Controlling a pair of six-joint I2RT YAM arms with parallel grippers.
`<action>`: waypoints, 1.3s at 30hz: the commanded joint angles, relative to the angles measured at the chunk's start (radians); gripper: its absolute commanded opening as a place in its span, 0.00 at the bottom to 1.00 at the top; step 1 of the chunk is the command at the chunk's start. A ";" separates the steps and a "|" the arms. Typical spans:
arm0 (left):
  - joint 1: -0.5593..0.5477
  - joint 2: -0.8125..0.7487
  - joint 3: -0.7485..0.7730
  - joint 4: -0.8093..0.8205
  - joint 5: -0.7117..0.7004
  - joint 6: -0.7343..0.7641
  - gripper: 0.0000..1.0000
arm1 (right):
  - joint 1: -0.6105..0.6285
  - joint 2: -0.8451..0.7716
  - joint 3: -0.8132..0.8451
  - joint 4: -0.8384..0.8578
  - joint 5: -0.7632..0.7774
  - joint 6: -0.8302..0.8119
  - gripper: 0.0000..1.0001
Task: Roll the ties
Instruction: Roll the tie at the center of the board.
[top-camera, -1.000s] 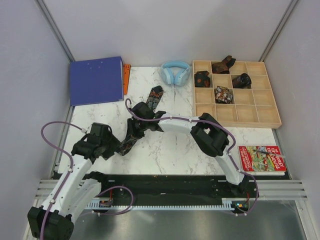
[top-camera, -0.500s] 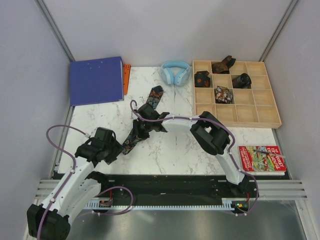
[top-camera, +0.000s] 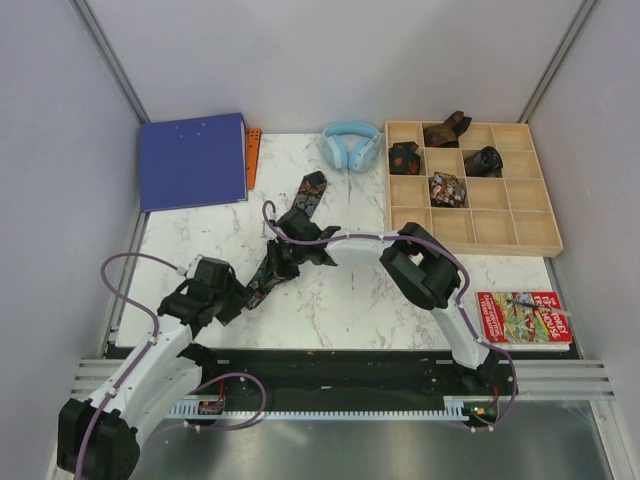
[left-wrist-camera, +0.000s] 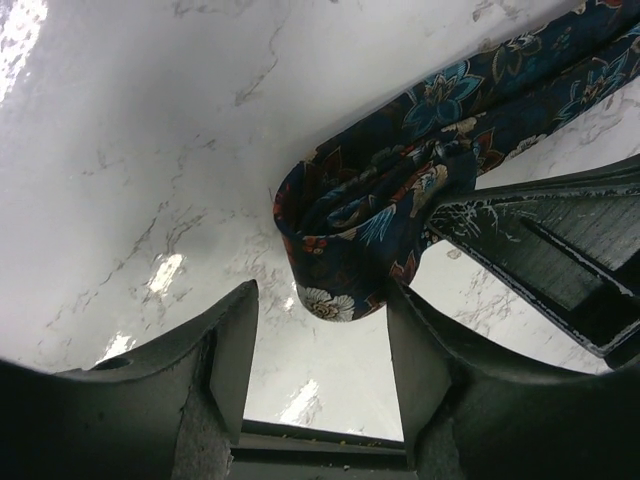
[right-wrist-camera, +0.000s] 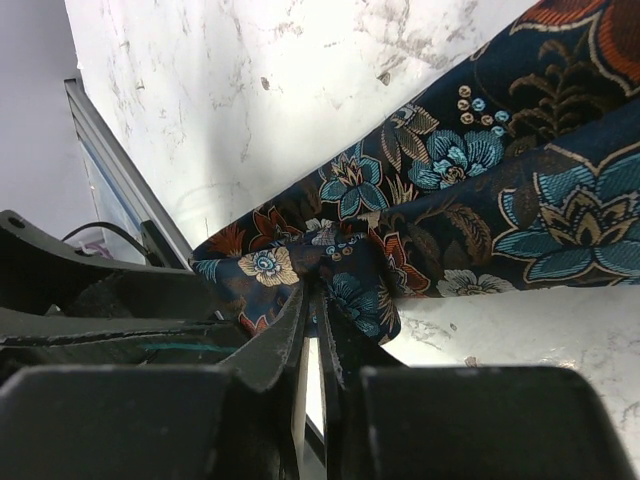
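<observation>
Dark floral tie (left-wrist-camera: 370, 215) laid on marble surface (top-camera: 340, 300) — folded end pinched by the right hand (right-wrist-camera: 314, 300); left hand (left-wrist-camera: 322, 305) held open just beside it.

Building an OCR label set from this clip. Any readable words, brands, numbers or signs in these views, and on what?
Title lettering on the red cover of the book: present, but too small and blurred to read.
On the blue binder, headphones, wooden tray and tie: no text, logo or number visible; the tie shows only floral print.
Wrist views: no text at all.
</observation>
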 joint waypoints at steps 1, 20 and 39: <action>-0.007 0.016 -0.034 0.118 0.000 -0.010 0.59 | -0.006 0.014 -0.024 0.008 0.017 -0.007 0.14; -0.047 0.113 -0.126 0.278 -0.069 -0.017 0.51 | -0.012 0.020 -0.058 0.014 0.017 -0.007 0.13; -0.055 0.050 0.038 0.063 0.020 -0.015 0.09 | -0.016 -0.040 -0.030 -0.032 0.057 0.049 0.13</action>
